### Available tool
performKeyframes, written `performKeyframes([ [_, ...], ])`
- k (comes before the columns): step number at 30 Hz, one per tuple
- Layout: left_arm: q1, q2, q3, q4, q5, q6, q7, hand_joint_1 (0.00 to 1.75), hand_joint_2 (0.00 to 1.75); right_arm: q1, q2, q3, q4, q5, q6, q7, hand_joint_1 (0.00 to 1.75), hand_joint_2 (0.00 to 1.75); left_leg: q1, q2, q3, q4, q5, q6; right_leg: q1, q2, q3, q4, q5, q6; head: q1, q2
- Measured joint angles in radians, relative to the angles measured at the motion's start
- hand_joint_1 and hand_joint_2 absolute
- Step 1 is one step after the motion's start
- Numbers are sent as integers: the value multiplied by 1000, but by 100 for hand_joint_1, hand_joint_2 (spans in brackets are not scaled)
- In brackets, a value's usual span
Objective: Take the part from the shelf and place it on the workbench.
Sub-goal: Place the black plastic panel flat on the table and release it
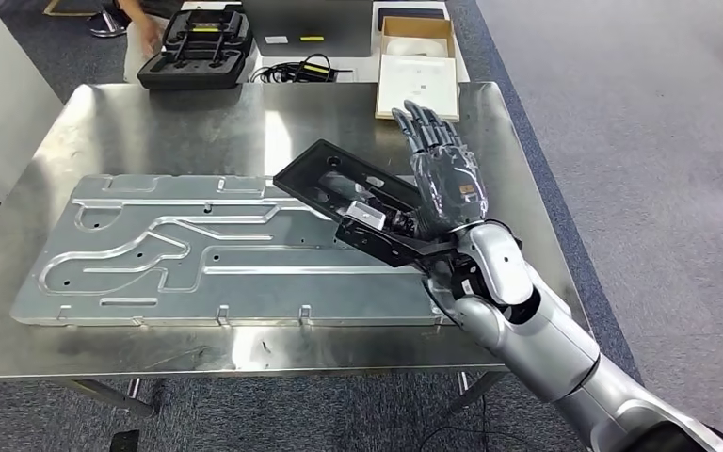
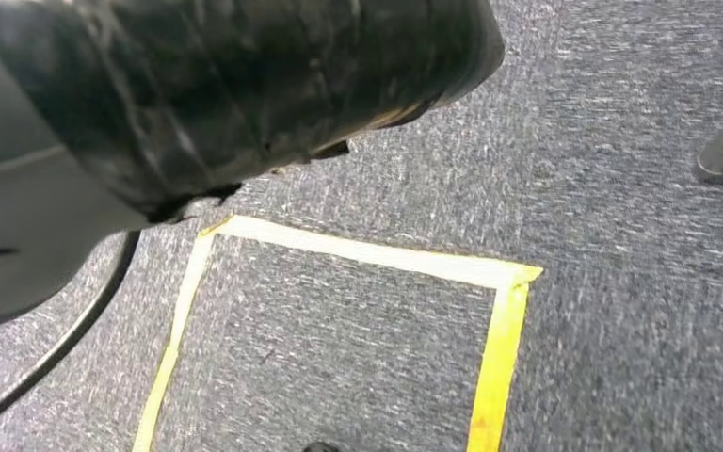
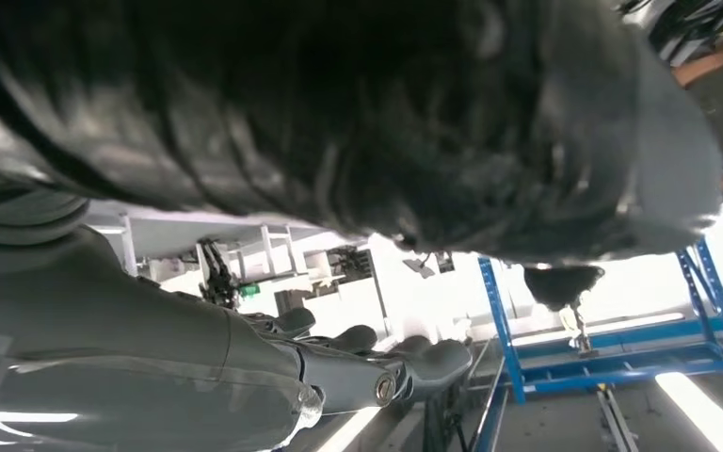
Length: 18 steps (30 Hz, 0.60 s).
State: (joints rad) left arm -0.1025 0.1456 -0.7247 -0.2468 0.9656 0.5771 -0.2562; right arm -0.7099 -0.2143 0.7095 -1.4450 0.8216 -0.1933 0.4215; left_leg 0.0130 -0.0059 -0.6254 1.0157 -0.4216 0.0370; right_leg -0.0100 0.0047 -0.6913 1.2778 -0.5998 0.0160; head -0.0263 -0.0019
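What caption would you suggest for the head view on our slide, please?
The right hand is next to a black part above the steel workbench, beside a grooved metal plate.

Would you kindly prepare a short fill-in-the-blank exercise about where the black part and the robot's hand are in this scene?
1. The flat black plastic part is beside the robot's ____ hand.
2. The part is above the shiny steel workbench, over the right end of the large grooved ____ plate.
3. The fingers of that hand point away from the robot, toward the open cardboard ____ beyond the workbench.

Missing words: right; aluminium; box
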Motion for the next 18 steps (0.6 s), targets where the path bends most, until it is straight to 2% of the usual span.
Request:
performKeyframes([
  [1, 0, 0, 0, 0, 0, 1, 1, 0, 0, 0, 2, 0, 0, 0, 0, -1, 0, 0, -1, 0, -7, 2, 5, 0, 0, 0, -3, 29, -8, 0, 0, 0],
  [2, 0, -1, 0, 0, 0, 1, 2, 0, 0, 0, 4, 0, -1, 0, 0, -1, 0, 0, -1, 0, -15, 4, 9, 0, 0, 0, 12, 20, 2, -1, 0, 0],
  [3, 0, -2, 0, 0, 0, 1, 3, 0, 0, -1, 6, 0, -2, 0, 0, -1, 0, 0, -1, -1, -22, 7, 14, -1, 0, 0, 46, -27, 26, -4, 0, 0],
  [5, 1, -5, 0, 0, 0, 2, 3, 0, 0, -6, 10, 0, -7, 0, -1, -2, 0, 0, -2, -3, -33, 11, 23, -7, 3, 0, 135, -165, 69, -11, 0, 0],
  [6, 1, -6, 0, 0, 0, 2, 3, 0, 0, -9, 12, 0, -10, 0, -1, -2, 0, 0, -3, -3, -36, 11, 28, -12, 6, 0, 162, -213, 82, -13, -1, 0],
  [7, 1, -6, 0, 0, 0, 2, 3, 0, 0, -13, 13, 0, -12, 0, -1, -2, 0, 0, -3, -3, -38, 10, 34, -18, 9, 0, 174, -240, 87, -15, 0, 0],
  [9, 2, -7, 0, 0, 0, 4, 3, 0, 0, -17, 17, 0, -14, 0, -1, -2, 0, 0, -4, -3, -41, 3, 49, -31, 11, 1, 167, -249, 101, -21, 1, 0],
  [10, 3, -7, 0, 0, 0, 4, 3, 0, 0, -19, 19, 0, -14, 0, -1, -2, 0, 0, -4, -3, -45, 4, 48, -37, 9, -1, 161, -254, 109, -27, 2, 0],
  [11, 3, -7, 1, 0, 0, 4, 3, 0, 0, -20, 22, 0, -14, 0, -1, -2, 0, 0, -3, -2, -53, 15, 30, -43, 6, -3, 153, -257, 120, -35, 0, 0],
  [12, 3, -7, 1, 0, 0, 4, 4, 0, 0, -21, 24, 0, -14, 0, -1, -2, 0, 0, -2, -1, -67, 45, -5, -49, 2, -5, 143, -261, 132, -42, -1, 0],
  [13, 3, -7, 1, 0, 0, 4, 4, 0, 0, -22, 27, 0, -14, 0, -1, -2, 0, 0, 0, -1, -84, 94, -53, -53, 1, -7, 131, -262, 142, -47, -2, 0],
  [14, 2, -8, 1, 0, 1, 4, 4, 0, 0, -23, 29, 1, -14, 0, -1, -2, 0, 0, 1, 0, -102, 157, -102, -58, 1, -7, 117, -262, 153, -51, -3, 0],
  [15, 2, -8, 1, 0, 1, 4, 4, 0, 0, -22, 31, 1, -14, 0, -1, -3, 0, 0, 2, 0, -116, 219, -136, -62, 1, -7, 103, -261, 163, -51, -4, 0],
  [16, 2, -8, 1, 0, 1, 4, 4, 0, 0, -21, 31, 1, -14, 0, -1, -3, 0, 0, 3, 0, -120, 265, -149, -65, 2, -7, 87, -259, 173, -50, -4, 0],
  [17, 2, -8, 1, 0, 1, 4, 4, 0, 0, -21, 32, 1, -14, 0, -1, -3, 0, 0, 4, 0, -110, 282, -140, -68, 1, -7, 72, -257, 183, -49, -4, 0],
  [18, 2, -8, 1, 0, 1, 4, 4, 0, 0, -21, 32, 2, -14, 1, -1, -4, 0, 0, 5, 0, -81, 263, -116, -68, 1, -7, 56, -254, 193, -46, -4, 0],
])
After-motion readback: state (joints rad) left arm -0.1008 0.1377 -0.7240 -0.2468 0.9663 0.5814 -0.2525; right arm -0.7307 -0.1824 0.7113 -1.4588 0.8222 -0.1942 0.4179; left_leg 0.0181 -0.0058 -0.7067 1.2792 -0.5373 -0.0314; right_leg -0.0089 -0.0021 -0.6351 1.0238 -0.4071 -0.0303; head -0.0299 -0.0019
